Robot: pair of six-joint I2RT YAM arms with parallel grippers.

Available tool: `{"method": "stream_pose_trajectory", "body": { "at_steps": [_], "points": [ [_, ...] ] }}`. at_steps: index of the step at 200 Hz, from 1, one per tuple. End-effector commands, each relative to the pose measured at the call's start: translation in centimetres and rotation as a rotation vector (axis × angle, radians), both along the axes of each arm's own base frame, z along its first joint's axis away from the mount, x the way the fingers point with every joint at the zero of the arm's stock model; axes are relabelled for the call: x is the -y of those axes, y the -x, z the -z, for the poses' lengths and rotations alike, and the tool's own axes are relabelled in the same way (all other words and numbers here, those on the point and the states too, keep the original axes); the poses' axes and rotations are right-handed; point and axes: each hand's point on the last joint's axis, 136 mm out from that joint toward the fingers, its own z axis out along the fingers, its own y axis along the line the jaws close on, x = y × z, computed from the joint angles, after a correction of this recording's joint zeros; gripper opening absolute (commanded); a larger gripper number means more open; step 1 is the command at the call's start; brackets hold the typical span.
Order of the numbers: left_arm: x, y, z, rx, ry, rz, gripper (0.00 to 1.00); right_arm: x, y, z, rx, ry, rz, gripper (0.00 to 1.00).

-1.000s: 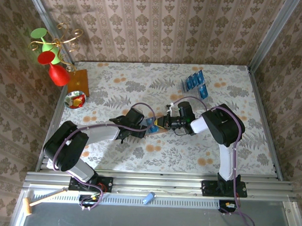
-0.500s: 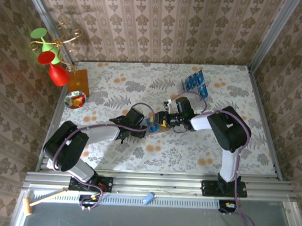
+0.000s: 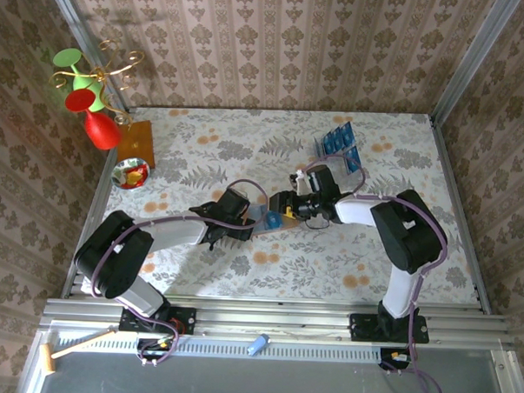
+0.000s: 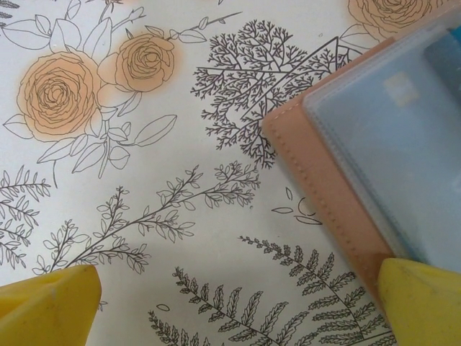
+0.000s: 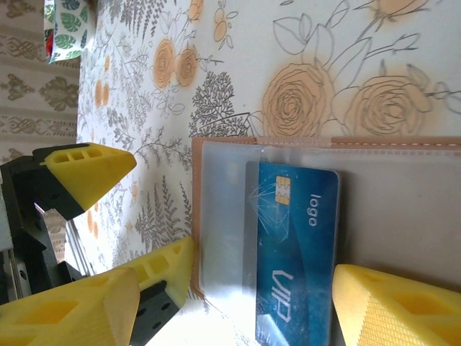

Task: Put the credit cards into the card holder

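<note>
One credit card [image 5: 295, 238], inside card holder [image 5: 410, 209], lies within unclenched right gripper [image 5: 238, 303]; left gripper [image 4: 234, 303] unclenched.

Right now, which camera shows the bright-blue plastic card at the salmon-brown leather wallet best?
The right wrist view: the bright-blue plastic card sits close, chip and lettering readable, on the salmon-brown leather wallet. Left wrist: a blurred blue patch at the right edge. Top: a tiny blue speck.
</note>
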Motion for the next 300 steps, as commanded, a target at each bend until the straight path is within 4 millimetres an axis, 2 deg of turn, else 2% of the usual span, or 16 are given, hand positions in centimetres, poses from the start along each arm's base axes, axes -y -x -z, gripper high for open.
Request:
{"method": "stream_pose_trajectory", "body": {
  "at_steps": [1,28,49,68,76,84,94,106,119,148,215,300],
  "points": [
    [0.3,0.1,-1.5,0.021,0.029,0.018,1.00,1.1,-0.7,-1.0,0.029,0.069,0.034,0.72],
    [0.3,-0.2,-2.9,0.048,0.060,0.005,1.00,2.1,-0.7,-0.8,0.034,0.138,0.059,0.70],
    [-0.3,-0.1,-3.0,0.050,0.063,-0.022,1.00,3.5,-0.8,-0.2,0.030,0.233,0.093,0.63],
    [-1.0,0.1,-2.4,0.031,0.043,-0.047,1.00,4.4,-1.0,0.3,0.022,0.331,0.094,0.49],
    [-1.2,0.1,-2.2,0.024,0.036,-0.056,1.00,4.8,-1.0,0.6,0.022,0.375,0.094,0.37],
    [-1.3,0.1,-1.9,0.016,0.026,-0.062,1.00,5.0,-1.1,0.7,0.024,0.405,0.091,0.28],
    [-1.3,0.1,-1.6,0.007,0.022,-0.067,1.00,5.2,-1.1,0.9,0.027,0.431,0.084,0.22],
    [-1.1,0.0,-1.3,-0.002,0.019,-0.067,1.00,5.1,-1.0,1.0,0.033,0.438,0.075,0.23],
    [-0.8,-0.1,-1.0,-0.012,0.017,-0.065,1.00,4.6,-0.9,0.7,0.042,0.418,0.061,0.32],
    [-0.3,-0.6,-0.7,-0.018,0.008,-0.060,1.00,5.3,-0.8,1.1,0.049,0.471,0.076,0.14],
    [0.8,-1.7,-0.1,-0.029,-0.015,-0.048,1.00,6.9,-1.5,3.2,0.030,0.604,0.082,0.06],
    [1.5,-2.3,0.9,-0.040,-0.016,-0.038,1.00,3.5,-0.8,4.3,0.015,0.581,0.007,0.02]
  ]
}}
